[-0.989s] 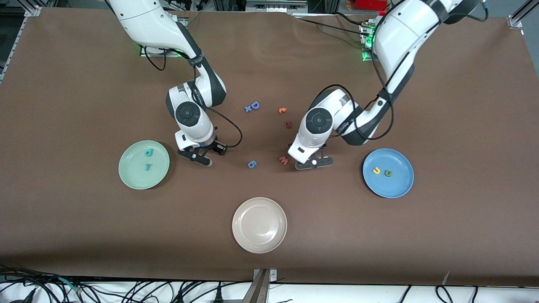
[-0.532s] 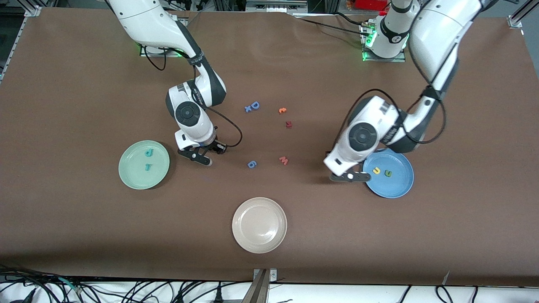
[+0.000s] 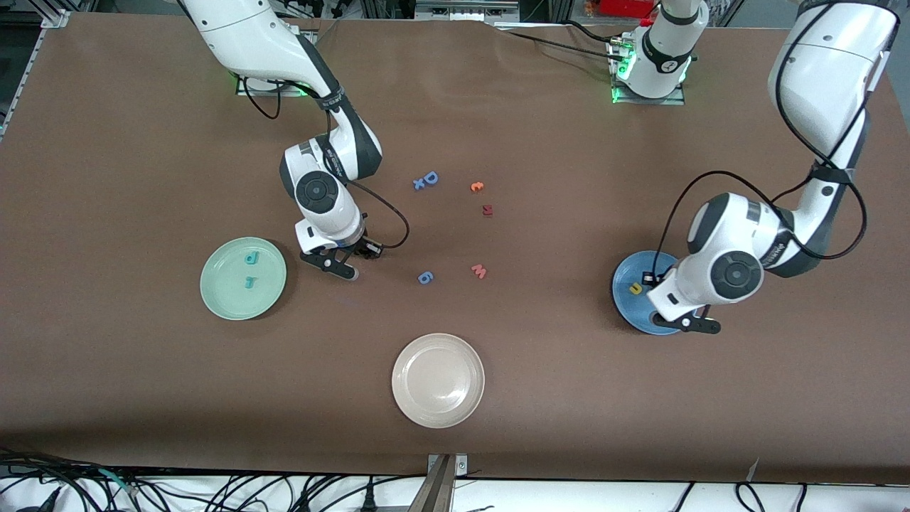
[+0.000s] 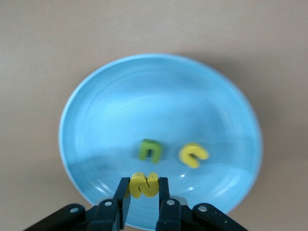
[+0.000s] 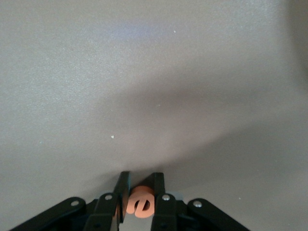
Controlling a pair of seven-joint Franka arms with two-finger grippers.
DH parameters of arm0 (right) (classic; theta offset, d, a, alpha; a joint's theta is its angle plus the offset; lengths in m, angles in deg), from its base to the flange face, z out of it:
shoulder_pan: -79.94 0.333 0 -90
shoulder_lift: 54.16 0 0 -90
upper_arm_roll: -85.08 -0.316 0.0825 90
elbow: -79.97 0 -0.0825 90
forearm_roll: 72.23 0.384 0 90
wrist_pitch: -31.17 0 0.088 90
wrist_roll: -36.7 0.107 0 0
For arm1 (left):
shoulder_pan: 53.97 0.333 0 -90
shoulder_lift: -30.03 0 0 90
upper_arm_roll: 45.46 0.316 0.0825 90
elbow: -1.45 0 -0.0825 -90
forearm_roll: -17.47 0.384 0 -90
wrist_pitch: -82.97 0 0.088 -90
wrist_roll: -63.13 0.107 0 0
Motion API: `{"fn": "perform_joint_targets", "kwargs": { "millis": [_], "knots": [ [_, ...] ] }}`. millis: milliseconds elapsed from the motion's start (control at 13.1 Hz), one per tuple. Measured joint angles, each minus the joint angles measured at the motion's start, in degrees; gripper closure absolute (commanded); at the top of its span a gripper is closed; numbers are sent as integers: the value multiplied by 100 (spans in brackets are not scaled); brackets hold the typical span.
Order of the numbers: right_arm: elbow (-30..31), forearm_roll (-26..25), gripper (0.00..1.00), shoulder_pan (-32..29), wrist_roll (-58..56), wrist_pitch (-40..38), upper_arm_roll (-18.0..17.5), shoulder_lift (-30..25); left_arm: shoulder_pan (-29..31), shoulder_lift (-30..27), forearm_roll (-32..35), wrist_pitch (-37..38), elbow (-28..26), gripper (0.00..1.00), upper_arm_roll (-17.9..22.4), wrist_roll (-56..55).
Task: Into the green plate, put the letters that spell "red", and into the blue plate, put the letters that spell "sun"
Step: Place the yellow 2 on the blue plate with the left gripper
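My left gripper (image 4: 144, 182) is shut on the yellow s (image 4: 144, 187) and hangs over the blue plate (image 4: 106, 115). The green n (image 4: 150, 150) and yellow u (image 4: 193, 155) lie in that plate. In the front view the left gripper (image 3: 686, 324) covers most of the blue plate (image 3: 629, 307), and only the u (image 3: 635, 289) shows. My right gripper (image 5: 141, 179) is shut on the orange e (image 5: 140, 204). It sits low over bare table, and in the front view the right gripper (image 3: 329, 263) is beside the green plate (image 3: 224, 299). The teal d (image 3: 252, 258) and teal r (image 3: 249, 282) lie in the green plate.
A beige plate (image 3: 438, 380) sits near the front camera at mid-table. Loose letters lie in the middle: a blue D (image 3: 430, 178) with a small x (image 3: 419, 184), an orange c-like letter (image 3: 477, 187), a dark red letter (image 3: 487, 210), a pink w (image 3: 478, 271) and a blue 6 (image 3: 425, 277).
My left arm has swung from beside the pink w out to the blue plate, carrying the yellow s. The right arm has stayed where it was.
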Motion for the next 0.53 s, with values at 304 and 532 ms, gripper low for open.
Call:
{"fn": "perform_joint_targets", "kwargs": {
  "millis": [304, 532],
  "knots": [
    [0, 0, 80, 0, 0, -2, 0, 0, 31, 158, 55, -39, -174, 86, -11, 7],
    [0, 0, 83, 0, -1, -5, 0, -1, 58, 160, 56, -64, -368, 1, -11, 7]
  ]
}}
